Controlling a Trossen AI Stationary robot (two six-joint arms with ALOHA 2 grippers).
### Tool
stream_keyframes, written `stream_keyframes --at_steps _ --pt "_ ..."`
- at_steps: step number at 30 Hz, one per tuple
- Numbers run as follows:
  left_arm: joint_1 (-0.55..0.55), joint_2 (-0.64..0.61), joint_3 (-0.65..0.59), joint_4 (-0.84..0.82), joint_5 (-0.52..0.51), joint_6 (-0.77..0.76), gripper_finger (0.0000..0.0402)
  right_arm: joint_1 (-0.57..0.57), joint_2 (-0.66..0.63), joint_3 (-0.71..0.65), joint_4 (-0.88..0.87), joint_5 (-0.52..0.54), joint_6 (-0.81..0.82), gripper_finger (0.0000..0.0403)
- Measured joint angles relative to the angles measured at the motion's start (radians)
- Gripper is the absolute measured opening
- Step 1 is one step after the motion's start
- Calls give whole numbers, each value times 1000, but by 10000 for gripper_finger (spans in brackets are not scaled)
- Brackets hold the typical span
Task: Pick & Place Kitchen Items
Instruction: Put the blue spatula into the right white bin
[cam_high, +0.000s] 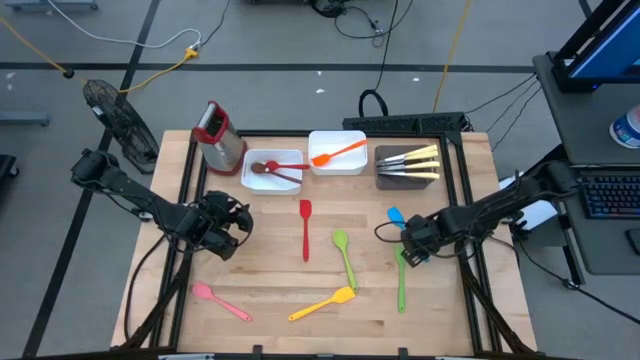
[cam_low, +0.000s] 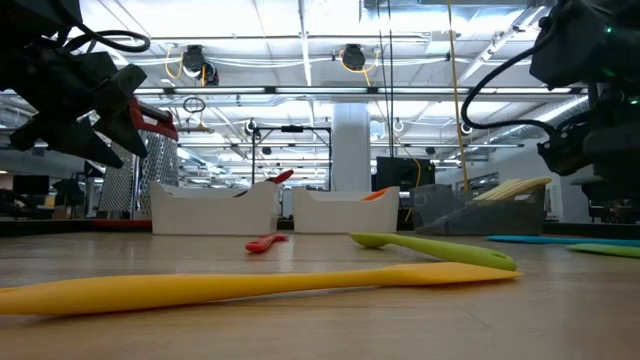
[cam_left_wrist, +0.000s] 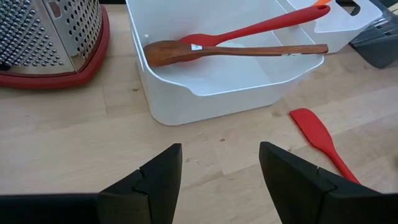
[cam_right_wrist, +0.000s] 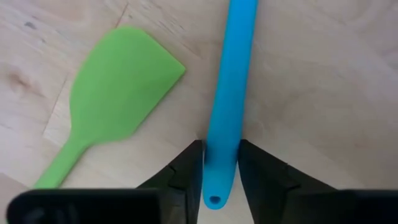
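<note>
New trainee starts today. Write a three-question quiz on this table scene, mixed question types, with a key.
1. True or false: the right tool has its fingers on either side of the blue utensil.
2. Which utensils lie in the white tray nearest the grater? A) a red and a brown spoon B) steel knives C) a pink spatula
3. Fill in: the left tool is ___ and holds nothing.

Key: 1 true; 2 A; 3 open

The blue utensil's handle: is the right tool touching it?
Touching. Right wrist view: the right tool has both fingers pressed against the blue utensil's handle, no gap.
</note>
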Motion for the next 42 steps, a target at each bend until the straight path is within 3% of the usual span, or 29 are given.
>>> stream_keyframes --at_steps 10,28,42 --pt "0 0 0 0 0 0 220 0 136 9 -52 9 7 61" --pt "0 0 0 0 -10 5 219 3 146 67 -198 132 60 38" --pt "0 0 0 -1 -18 4 220 2 143 70 -198 150 59 38"
